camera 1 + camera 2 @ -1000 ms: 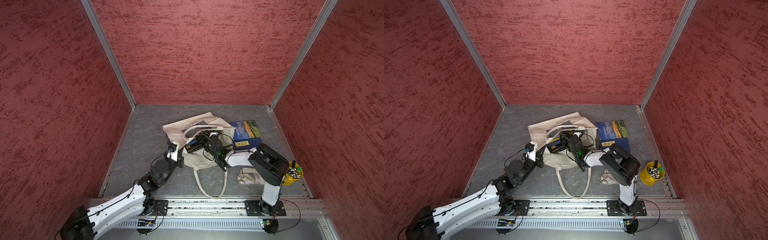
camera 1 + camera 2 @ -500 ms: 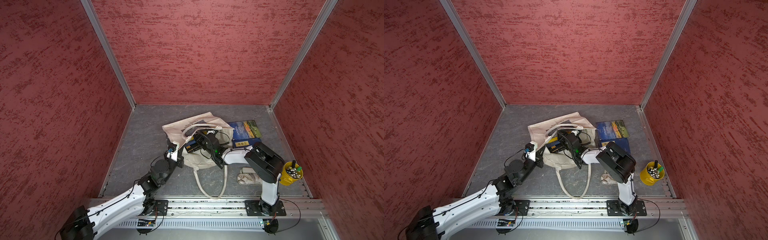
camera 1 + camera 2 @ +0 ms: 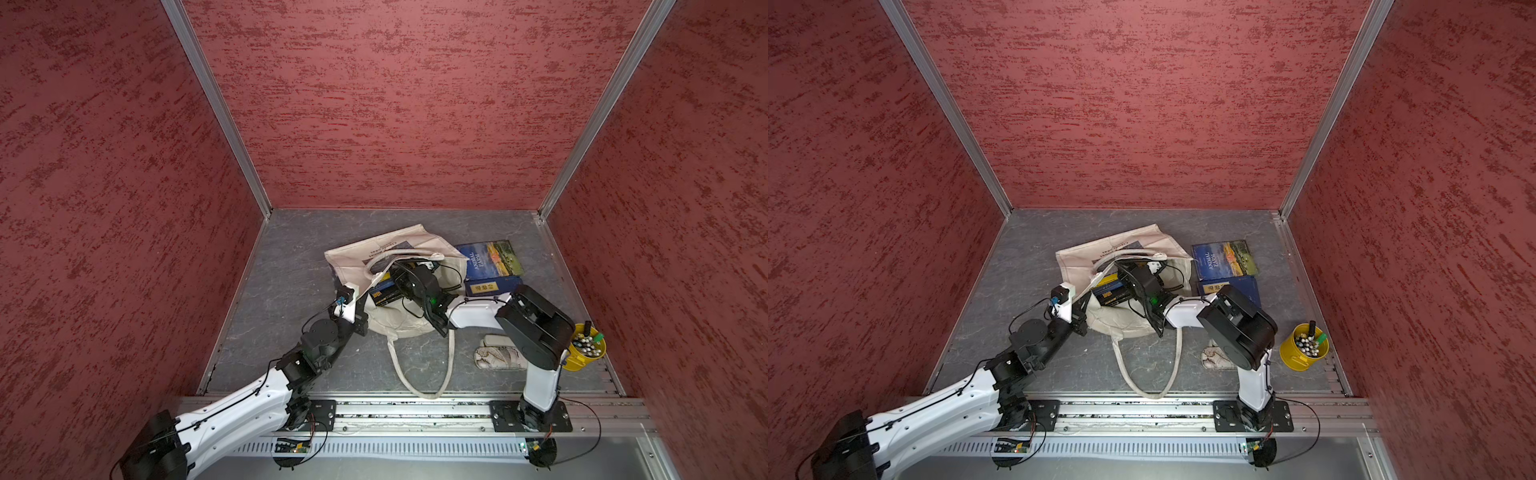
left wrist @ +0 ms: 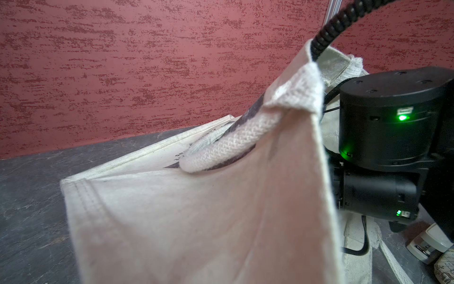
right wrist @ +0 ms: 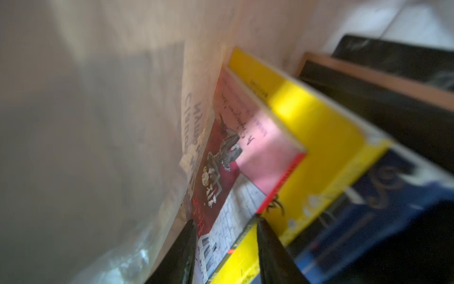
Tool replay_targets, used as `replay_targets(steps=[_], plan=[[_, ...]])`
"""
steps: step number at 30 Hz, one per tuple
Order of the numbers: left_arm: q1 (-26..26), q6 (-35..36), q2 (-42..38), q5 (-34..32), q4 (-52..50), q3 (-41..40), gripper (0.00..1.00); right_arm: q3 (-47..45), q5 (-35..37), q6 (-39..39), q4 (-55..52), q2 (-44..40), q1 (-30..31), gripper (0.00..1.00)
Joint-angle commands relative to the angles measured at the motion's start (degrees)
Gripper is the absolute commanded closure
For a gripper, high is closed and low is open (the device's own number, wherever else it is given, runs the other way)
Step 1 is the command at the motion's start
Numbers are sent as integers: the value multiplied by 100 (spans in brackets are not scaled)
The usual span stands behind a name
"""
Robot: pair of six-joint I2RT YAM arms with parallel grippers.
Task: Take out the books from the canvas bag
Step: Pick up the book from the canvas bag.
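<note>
The cream canvas bag (image 3: 353,262) (image 3: 1084,262) lies in the middle of the floor with its mouth lifted. My left gripper (image 3: 360,318) is shut on the bag's rim; in the left wrist view the fabric (image 4: 196,221) hides the jaws. My right gripper (image 5: 226,246) reaches inside the bag, and its wrist (image 3: 415,282) shows in both top views. Its fingers (image 5: 186,246) are part open at the edge of a red-and-white book (image 5: 221,196). Beside that book stand a yellow book (image 5: 319,147), a dark blue one (image 5: 368,209) and a brown-edged black one (image 5: 368,98). Book spines (image 3: 384,293) (image 3: 1111,291) show in the bag's mouth.
Two blue books (image 3: 490,259) (image 3: 1225,259) lie stacked on the floor right of the bag. A white patterned pouch (image 3: 498,357) lies near my right arm's base. A yellow cup of pens (image 3: 1304,345) stands at the right edge. A long bag handle (image 3: 419,374) loops toward the front rail.
My right gripper has pushed a little deeper into the bag, to the left. The left arm and the bag's rim have stayed put.
</note>
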Motion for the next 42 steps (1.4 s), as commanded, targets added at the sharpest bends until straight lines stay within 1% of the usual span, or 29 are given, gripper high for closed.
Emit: replay_targets(steps=[1, 3, 5, 7, 10, 13, 15, 19, 25, 28, 31, 35, 39, 41, 42], plan=[[-69, 112, -96, 210, 716, 73, 100, -336, 556, -241, -404, -367, -35, 57], [-74, 106, -90, 218, 716, 76, 100, -517, 700, -497, -244, -548, -91, 56], [-73, 107, -85, 214, 725, 82, 100, -548, 666, -675, -154, -588, -172, 56], [-73, 111, -61, 227, 725, 78, 100, -527, 507, -709, -185, -537, -301, 57], [-72, 112, -76, 221, 725, 76, 100, -598, 378, -758, 83, -459, -428, 57], [-74, 120, -102, 218, 708, 81, 100, -497, 454, -914, -10, -374, -488, 58], [-73, 114, -111, 227, 699, 72, 100, -539, 385, -926, 198, -303, -567, 58], [-74, 118, -94, 244, 701, 76, 100, -546, 9, -797, 516, -64, -733, 59], [-72, 130, -89, 263, 701, 90, 100, -341, 40, -842, 371, 115, -733, 59], [-70, 118, -103, 284, 690, 86, 100, -360, 76, -771, 449, 222, -733, 59], [-70, 118, -72, 289, 699, 89, 100, -315, 152, -926, 589, 297, -735, 60], [-70, 119, -42, 332, 721, 85, 100, -319, 317, -1171, 995, 317, -741, 63], [-74, 124, -41, 364, 718, 89, 100, -212, 107, -1278, 1324, 475, -750, 65], [-72, 131, -50, 373, 717, 87, 100, -184, -9, -1294, 1517, 531, -747, 70], [-70, 124, -50, 376, 717, 85, 100, -157, -52, -1298, 1557, 554, -750, 74]])
